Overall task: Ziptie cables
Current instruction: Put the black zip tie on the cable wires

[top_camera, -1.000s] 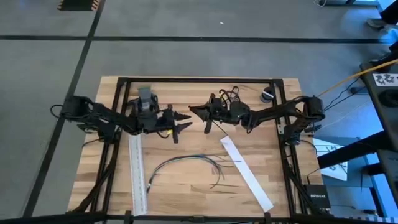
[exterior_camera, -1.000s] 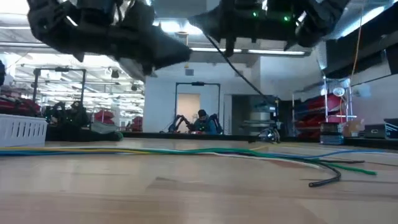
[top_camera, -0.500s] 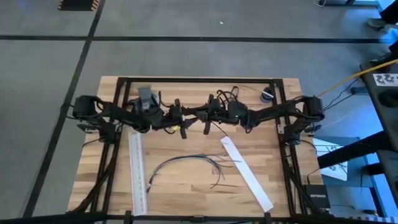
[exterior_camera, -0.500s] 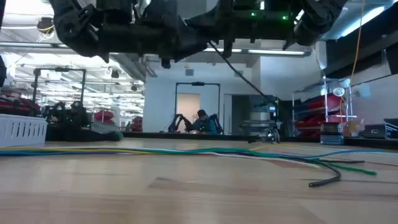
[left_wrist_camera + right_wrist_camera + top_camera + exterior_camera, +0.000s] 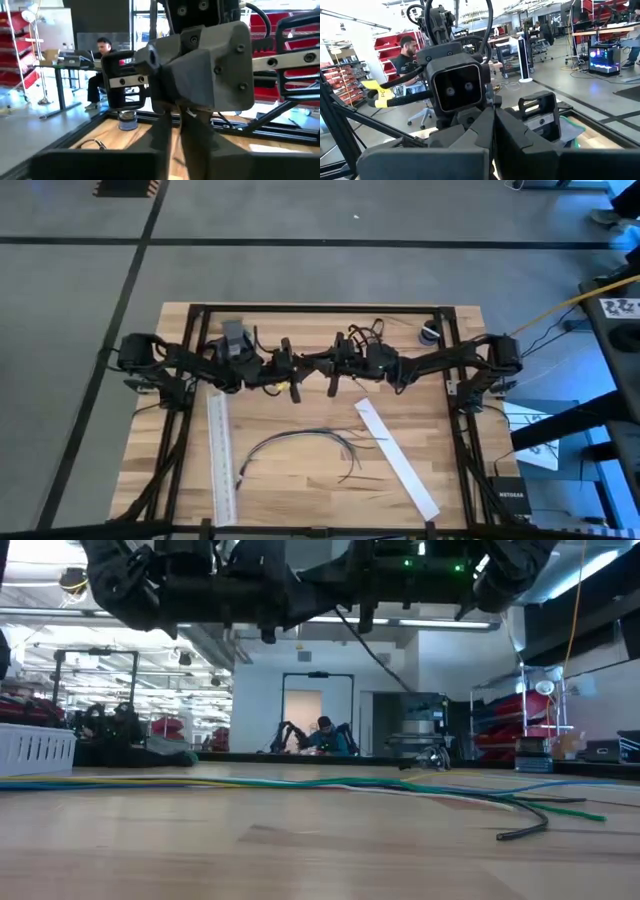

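Wooden planks make up the bench (image 5: 300, 490), framed by black rails, and on it lies one loose bunch of the cables (image 5: 300, 442), curving in an arc across the near middle with its strands splaying apart toward the right; in the low view the same bunch (image 5: 400, 786) runs flat along the boards with green, yellow and dark strands. Two long flat white strips lie beside it: one (image 5: 220, 460) along the left side, running from far to near, and one (image 5: 397, 457) slanting off to the near right. A small round dark object (image 5: 430, 333) sits at the far right corner. Both arms are stretched level above the far half of the bench, well clear of the cables. The left hand (image 5: 296, 368) and the right hand (image 5: 318, 363) meet tip to tip over the middle; each wrist view shows that arm's own fingers pressed together, pointing at the other arm's wrist housing. Beyond the bench a person sits at a desk (image 5: 100, 65). No container is visible on the bench.
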Tool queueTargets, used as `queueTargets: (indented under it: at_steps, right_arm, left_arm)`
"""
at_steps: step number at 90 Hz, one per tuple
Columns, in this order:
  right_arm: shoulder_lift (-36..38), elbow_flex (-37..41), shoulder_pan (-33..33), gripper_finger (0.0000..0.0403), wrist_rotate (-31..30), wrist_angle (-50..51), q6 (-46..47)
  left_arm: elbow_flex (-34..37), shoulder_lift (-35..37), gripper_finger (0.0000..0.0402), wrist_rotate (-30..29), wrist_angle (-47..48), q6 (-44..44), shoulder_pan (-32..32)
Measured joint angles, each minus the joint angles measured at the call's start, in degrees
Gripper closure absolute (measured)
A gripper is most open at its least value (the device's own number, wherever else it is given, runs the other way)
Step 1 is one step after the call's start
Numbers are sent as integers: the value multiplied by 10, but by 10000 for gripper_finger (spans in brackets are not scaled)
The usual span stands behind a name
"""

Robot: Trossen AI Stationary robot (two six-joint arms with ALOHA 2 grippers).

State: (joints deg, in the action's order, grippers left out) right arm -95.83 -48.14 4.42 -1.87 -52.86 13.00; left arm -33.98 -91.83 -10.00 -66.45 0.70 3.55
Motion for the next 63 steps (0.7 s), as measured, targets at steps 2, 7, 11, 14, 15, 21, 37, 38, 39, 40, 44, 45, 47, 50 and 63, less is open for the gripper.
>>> queueTargets:
  at_steps: [2,7,11,14,15,21,37,38,39,40,44,45,47,50,63]
  right_arm:
    - [0,0,0,402,0,1,0]
    - [0,0,1,402,0,3,-3]
    - [0,0,1,401,1,8,-15]
    - [2,0,2,401,4,16,-29]
    - [4,0,2,401,5,20,-35]
    - [21,0,2,400,18,50,-70]
    - [105,0,1,356,23,200,-121]
    - [111,0,1,352,22,210,-124]
    - [117,0,1,347,21,220,-129]
    - [123,0,1,343,20,231,-134]
    - [149,0,1,325,14,277,-158]
    - [156,0,1,321,12,291,-166]
    - [170,0,0,312,7,319,-184]
    - [190,0,-3,300,-3,361,-211]
    - [241,-1,-19,266,-55,533,-338]
  left_arm:
    - [0,1,398,0,2,0,0]
    - [0,2,400,0,8,0,0]
    - [0,5,401,0,18,0,-2]
    - [0,8,401,0,28,0,-2]
    - [0,9,401,0,31,0,-3]
    - [0,21,401,0,57,1,-6]
    - [0,55,401,0,128,-1,-6]
    - [0,57,401,0,130,-1,-6]
    - [0,59,401,0,132,-1,-6]
    - [0,62,401,0,136,-1,-6]
    - [0,68,401,0,146,-3,-6]
    - [0,69,401,0,146,-4,-6]
    - [0,73,401,0,149,-7,-6]
    - [-1,76,401,0,158,-13,-6]
    - [0,81,401,0,166,-23,-8]
